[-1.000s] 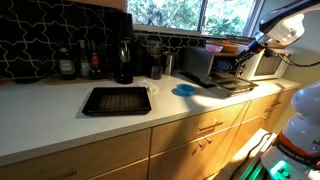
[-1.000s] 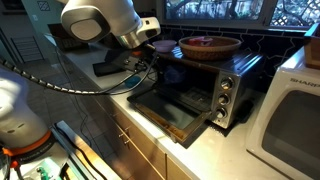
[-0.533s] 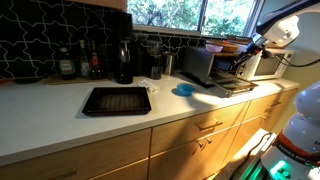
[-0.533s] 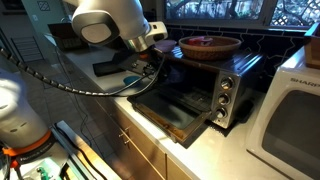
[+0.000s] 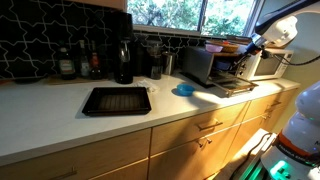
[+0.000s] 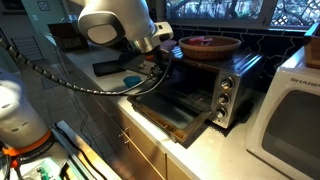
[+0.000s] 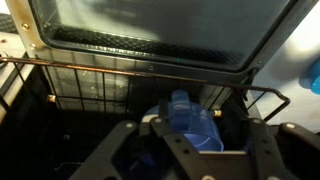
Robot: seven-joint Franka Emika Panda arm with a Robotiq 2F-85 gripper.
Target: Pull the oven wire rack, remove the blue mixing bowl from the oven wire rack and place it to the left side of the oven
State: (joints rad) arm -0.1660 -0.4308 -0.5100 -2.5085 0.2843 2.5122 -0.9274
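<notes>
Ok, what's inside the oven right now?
The oven wire rack, with the blue mixing bowl seemingly on it. The gripper covers the bowl's lower part, and the back of the oven is too dark to see.

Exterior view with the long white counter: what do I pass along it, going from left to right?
bottles → black baking tray → light-blue dish → open oven door → microwave

The oven (image 6: 228, 95) has its door (image 6: 170, 112) folded down, leaving the mouth open from the front. A brown bowl (image 6: 210, 44) tops it and the microwave (image 6: 292, 110) crowds one side. The counter (image 5: 48, 120) beside the black tray (image 5: 117, 100) holds a small white item and the light-blue dish.
</notes>
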